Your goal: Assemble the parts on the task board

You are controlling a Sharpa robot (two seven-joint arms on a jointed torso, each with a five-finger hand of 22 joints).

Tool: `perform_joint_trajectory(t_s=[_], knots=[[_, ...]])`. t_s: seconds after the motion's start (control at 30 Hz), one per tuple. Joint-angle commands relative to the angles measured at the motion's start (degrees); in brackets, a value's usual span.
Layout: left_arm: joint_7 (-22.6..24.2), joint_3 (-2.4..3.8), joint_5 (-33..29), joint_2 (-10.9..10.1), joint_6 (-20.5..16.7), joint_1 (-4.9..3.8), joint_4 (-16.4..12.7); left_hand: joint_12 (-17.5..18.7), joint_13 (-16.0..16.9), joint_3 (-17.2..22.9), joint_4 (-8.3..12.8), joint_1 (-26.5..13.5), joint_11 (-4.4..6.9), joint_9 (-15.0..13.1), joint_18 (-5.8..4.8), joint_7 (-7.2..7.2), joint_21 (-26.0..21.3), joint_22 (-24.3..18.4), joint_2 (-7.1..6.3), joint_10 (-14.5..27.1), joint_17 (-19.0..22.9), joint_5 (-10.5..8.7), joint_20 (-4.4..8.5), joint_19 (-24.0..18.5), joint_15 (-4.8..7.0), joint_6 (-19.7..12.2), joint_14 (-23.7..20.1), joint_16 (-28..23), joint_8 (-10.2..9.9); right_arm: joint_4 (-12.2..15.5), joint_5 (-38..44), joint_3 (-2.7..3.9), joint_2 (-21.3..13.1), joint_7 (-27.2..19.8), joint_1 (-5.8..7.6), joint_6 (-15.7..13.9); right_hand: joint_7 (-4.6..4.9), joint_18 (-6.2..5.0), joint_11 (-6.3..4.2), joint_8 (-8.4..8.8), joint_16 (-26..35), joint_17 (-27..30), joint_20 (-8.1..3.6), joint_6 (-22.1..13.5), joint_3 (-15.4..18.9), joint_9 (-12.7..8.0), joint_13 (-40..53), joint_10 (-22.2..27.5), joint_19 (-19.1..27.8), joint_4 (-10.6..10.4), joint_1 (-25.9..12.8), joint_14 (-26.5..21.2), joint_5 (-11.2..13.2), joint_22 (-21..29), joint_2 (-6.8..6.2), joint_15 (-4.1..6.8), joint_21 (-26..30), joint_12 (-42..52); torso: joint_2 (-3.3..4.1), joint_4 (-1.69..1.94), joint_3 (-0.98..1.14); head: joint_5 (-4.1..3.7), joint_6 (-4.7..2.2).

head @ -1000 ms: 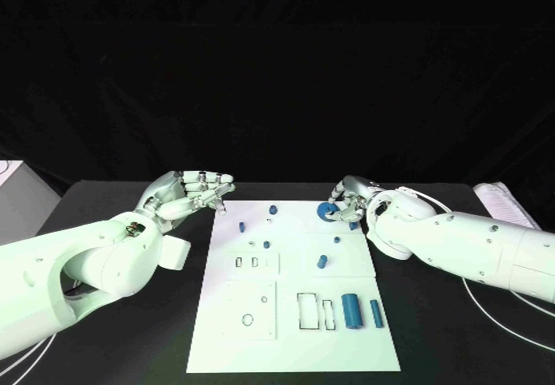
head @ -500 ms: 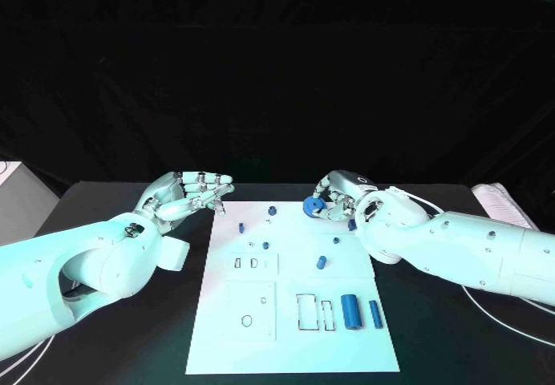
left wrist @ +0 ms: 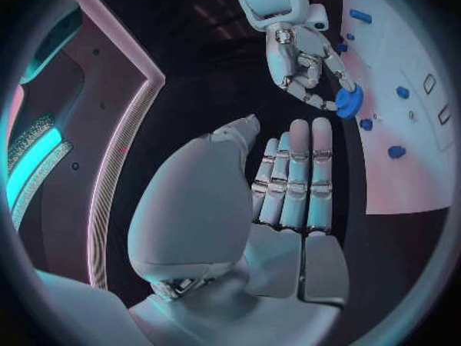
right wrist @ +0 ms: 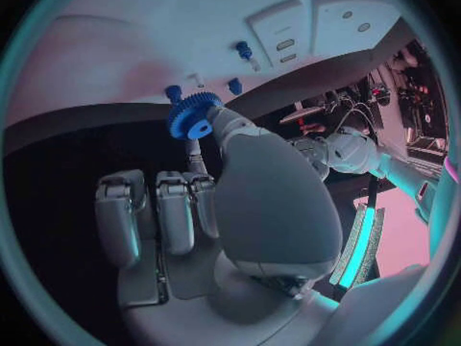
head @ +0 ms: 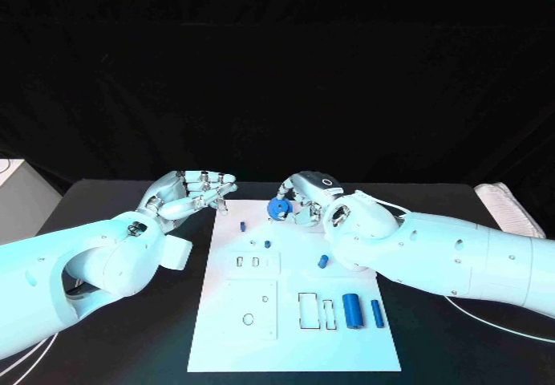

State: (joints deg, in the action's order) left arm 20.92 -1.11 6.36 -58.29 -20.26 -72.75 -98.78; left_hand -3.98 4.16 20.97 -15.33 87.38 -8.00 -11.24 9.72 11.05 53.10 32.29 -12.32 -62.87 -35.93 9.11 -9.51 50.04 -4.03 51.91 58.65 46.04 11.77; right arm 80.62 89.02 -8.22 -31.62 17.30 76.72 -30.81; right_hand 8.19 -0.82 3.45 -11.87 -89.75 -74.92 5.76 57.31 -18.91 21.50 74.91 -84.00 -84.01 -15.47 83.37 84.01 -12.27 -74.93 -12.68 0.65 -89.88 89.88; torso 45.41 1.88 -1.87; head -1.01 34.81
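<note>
Progress looks early. On the task board, which lies in the middle of the counter, a few small blue pegs stand near its far left corner, another peg stands toward the middle, and two blue cylinders lie loose near its near right corner beside open rectangular slots. The round holes on the near left are unfilled, as are the small slots at mid-left. By this showing, most of the assembly is yet to be done.

Right hand grasps a blue gear between thumb and fingers, held above the board's far edge, close to the standing pegs; the right wrist view shows its toothed rim pinched at the fingertips. I judge it is being carried to one of those pegs, though which one cannot be told.

Left hand hovers over the counter just off the board's far left corner, fingers curled inward and grasping nothing that can be seen.

No brand, label or legible writing appears on the board or the parts.
</note>
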Motion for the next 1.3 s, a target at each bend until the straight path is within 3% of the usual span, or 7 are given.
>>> perform_joint_trajectory(t_s=[0.03, 0.57, 0.97, 1.3], knots=[[0.24, 0.04, 0.20, 0.22, 1.01, -0.06, -0.17, 0.19, -0.01, 0.40, -0.01, 0.29, 0.10, -0.05, 0.74, 0.04, 0.24, 0.07, 0.30, 0.29, 0.08, -0.34, -0.07, -0.27, 0.06, -0.37, -0.43, 0.28, -0.22, -0.99, 3.14, -0.11, 1.07, -0.43, -0.46, 0.08, -0.84, 0.82, -0.53, -0.22, -0.25, -15.08, -0.59, 1.22, -0.44, 0.18, 15.09, -6.00, -5.99, 0.03, -0.64, 5.99, -0.12, -15.07, -0.09, 0.45, -0.12, 0.12, 0.08, 0.12, -0.04, -0.14, -0.16], [0.18, 0.04, 0.20, 0.57, 1.01, -0.07, -0.12, 0.19, -0.01, 0.40, -0.01, 0.29, 0.10, -0.05, 0.74, 0.04, 0.24, 0.07, 0.30, 0.29, 0.08, -0.34, -0.07, -0.27, 0.06, -0.37, -0.43, 0.28, -0.22, -6.43, 3.61, -0.46, 5.73, -0.40, -2.52, 2.40, -0.85, 0.82, -0.57, -0.16, -0.25, -15.08, -0.66, 1.19, -0.51, 0.13, 15.09, -6.00, -5.99, 0.05, -0.80, 5.99, -0.10, -15.07, -0.27, 0.51, -0.12, 0.12, 0.16, 0.05, 0.10, 0.38, 0.13], [0.10, 0.04, 0.20, 0.74, 1.05, -0.07, -0.02, 0.18, -0.01, 0.50, 0.01, 0.28, 0.15, -0.10, 0.75, -0.05, 0.46, 0.22, 0.26, 0.30, 0.13, -0.37, -0.09, -0.46, 0.08, -0.39, -0.49, 0.35, -0.22, -9.62, 4.91, -0.53, 7.55, -0.11, -3.14, 2.73, -0.85, 0.82, -0.57, -0.10, -0.25, -15.08, -0.72, 1.14, -0.58, 0.08, 15.09, -6.00, -5.99, 0.06, -0.93, 5.99, -0.10, -15.07, -0.39, 0.55, -0.12, 0.12, 0.08, -0.02, 0.13, 0.48, 0.16], [-0.05, 0.04, 0.20, 0.76, 1.15, -0.07, 0.02, 0.18, -0.01, 0.50, 0.01, 0.28, 0.15, -0.10, 0.75, -0.05, 0.46, 0.22, 0.26, 0.30, 0.13, -0.37, -0.09, -0.46, 0.08, -0.39, -0.49, 0.35, -0.22, -10.62, 5.17, -0.54, 8.19, 0.03, -3.27, 2.30, -0.76, 0.82, -0.53, 0.13, -0.25, -15.08, -0.79, 0.85, -0.67, -0.04, 15.09, -6.00, -5.99, 0.07, -1.18, 5.99, -0.09, -15.07, -0.62, 0.57, -0.12, 0.12, 0.08, -0.05, 0.11, 0.57, -0.01]])
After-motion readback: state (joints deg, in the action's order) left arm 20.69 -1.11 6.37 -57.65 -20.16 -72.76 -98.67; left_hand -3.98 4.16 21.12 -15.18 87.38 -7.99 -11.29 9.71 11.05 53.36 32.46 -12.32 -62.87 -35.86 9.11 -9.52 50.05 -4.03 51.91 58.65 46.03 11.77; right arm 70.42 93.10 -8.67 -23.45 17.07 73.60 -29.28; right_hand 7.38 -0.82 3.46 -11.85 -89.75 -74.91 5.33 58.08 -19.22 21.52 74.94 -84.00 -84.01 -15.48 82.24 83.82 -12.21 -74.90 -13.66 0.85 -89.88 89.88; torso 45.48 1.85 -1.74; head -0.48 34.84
